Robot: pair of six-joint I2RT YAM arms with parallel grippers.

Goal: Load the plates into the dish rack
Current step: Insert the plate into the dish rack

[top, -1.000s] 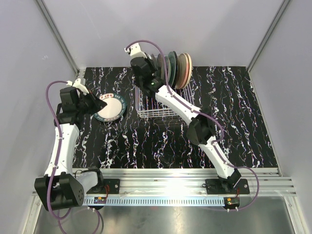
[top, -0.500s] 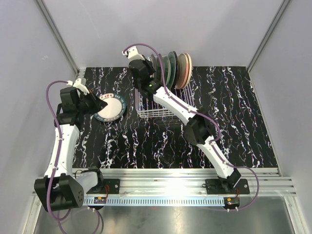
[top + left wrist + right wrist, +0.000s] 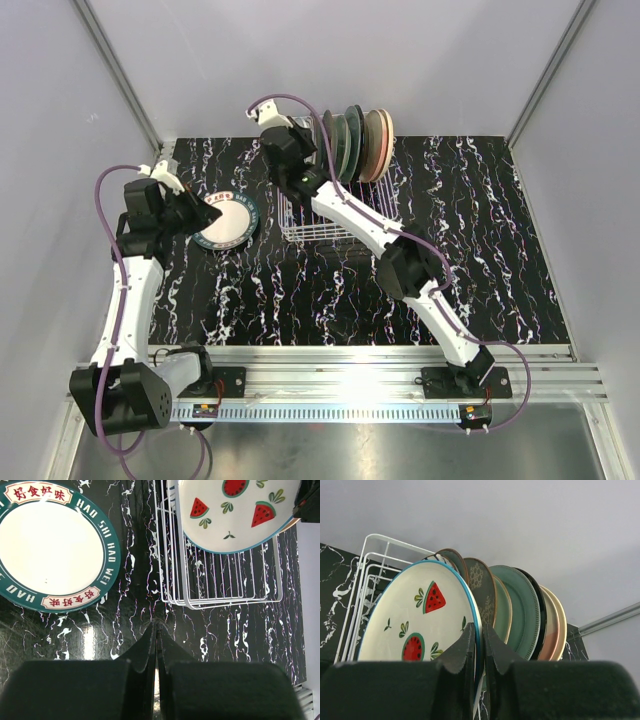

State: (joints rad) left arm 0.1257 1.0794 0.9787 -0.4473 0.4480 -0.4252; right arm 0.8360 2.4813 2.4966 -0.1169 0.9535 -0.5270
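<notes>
My right gripper (image 3: pixel 481 630) is shut on the blue rim of a white plate with red and green watermelon marks (image 3: pixel 415 620). It holds the plate upright at the left end of the white wire dish rack (image 3: pixel 322 228). Behind it stand several more plates (image 3: pixel 520 610): grey-brown, mint green, dark-rimmed and peach. In the top view the right gripper (image 3: pixel 305 152) is at the rack's left end. My left gripper (image 3: pixel 157 626) is shut and empty, above a white plate with a green lettered rim (image 3: pixel 50 545) lying flat (image 3: pixel 228 222).
The black marbled table (image 3: pixel 480 230) runs to grey walls at the back and sides. The rack stands at the back middle, and the watermelon plate also shows from the left wrist view (image 3: pixel 235 510).
My right wrist has shifted a little to the left and forward with the watermelon plate in it. The left arm has hardly moved.
</notes>
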